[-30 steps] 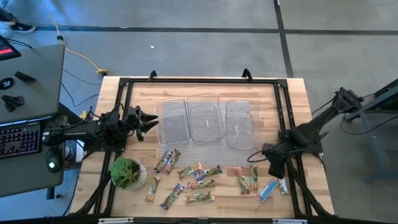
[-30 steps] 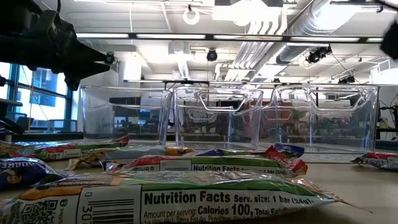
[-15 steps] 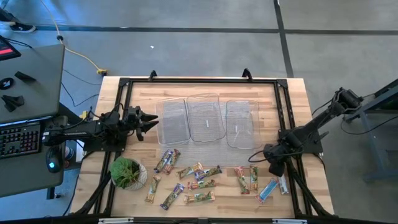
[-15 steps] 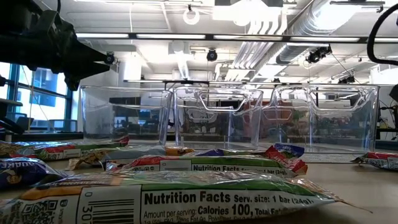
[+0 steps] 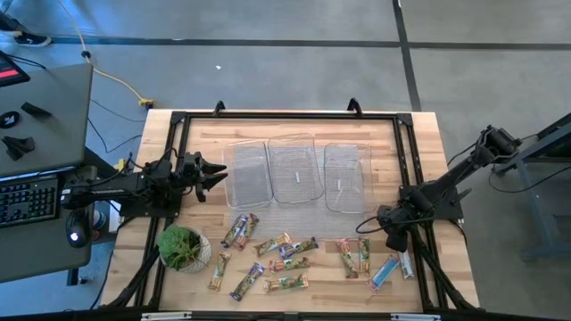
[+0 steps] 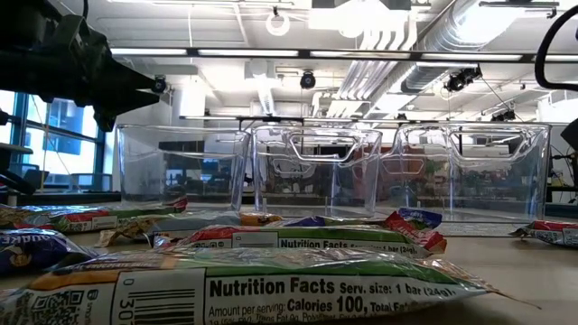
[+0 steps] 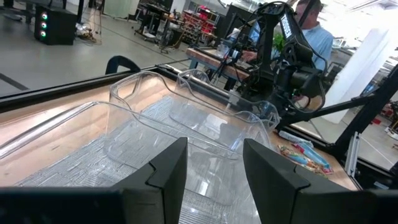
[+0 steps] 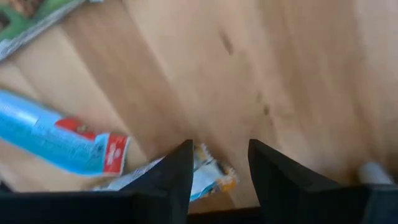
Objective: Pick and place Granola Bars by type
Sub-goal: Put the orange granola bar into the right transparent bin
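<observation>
High view: we see shiny wrapped Granola Bars point(image 5: 287, 256) scattered on the wooden table point(image 5: 428, 134) — none in the clear trays point(image 5: 295, 168).
Right gripper point(image 5: 393, 242): parted, empty — over a blue bar point(image 8: 59, 140).
Left gripper point(image 5: 217, 171): parted, empty.

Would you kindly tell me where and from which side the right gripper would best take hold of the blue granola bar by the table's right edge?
Grip the blue granola bar across its narrow width near the middle, coming straight down from above. It lies flat on the table, angled, so long-edge pinching probably suits. The right gripper is open just above it; the neighbouring bar lies close, so keep the fingers clear.
</observation>
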Controlling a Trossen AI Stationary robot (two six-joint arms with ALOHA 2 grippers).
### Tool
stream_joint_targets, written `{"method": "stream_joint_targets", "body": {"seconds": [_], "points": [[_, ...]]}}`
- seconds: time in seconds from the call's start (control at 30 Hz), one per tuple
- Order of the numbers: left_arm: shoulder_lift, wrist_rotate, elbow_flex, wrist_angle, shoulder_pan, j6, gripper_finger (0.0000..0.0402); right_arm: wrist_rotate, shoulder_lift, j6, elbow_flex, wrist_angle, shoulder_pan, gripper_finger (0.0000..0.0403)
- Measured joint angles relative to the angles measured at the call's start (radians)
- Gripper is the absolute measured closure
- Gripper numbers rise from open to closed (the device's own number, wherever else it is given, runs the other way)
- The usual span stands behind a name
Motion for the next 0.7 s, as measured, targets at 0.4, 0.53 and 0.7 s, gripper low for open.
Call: {"method": "stream_joint_targets", "body": {"seconds": [0.4, 0.53, 0.7], "points": [[0.0, 0.004, 0.0, 0.0, 0.0, 0.004, 0.0253, -0.016, 0.083, -0.015, 0.006, 0.016, 0.0, 0.0263], [0.0, 0.004, 0.0, 0.0, 0.0, 0.004, 0.0253, -0.022, 0.134, -0.016, 0.009, 0.022, 0.0, 0.0263], [0.0, 0.005, 0.0, 0.0, 0.0, 0.003, 0.0253, -0.024, 0.141, -0.016, 0.008, 0.023, 0.0, 0.0275]]}}
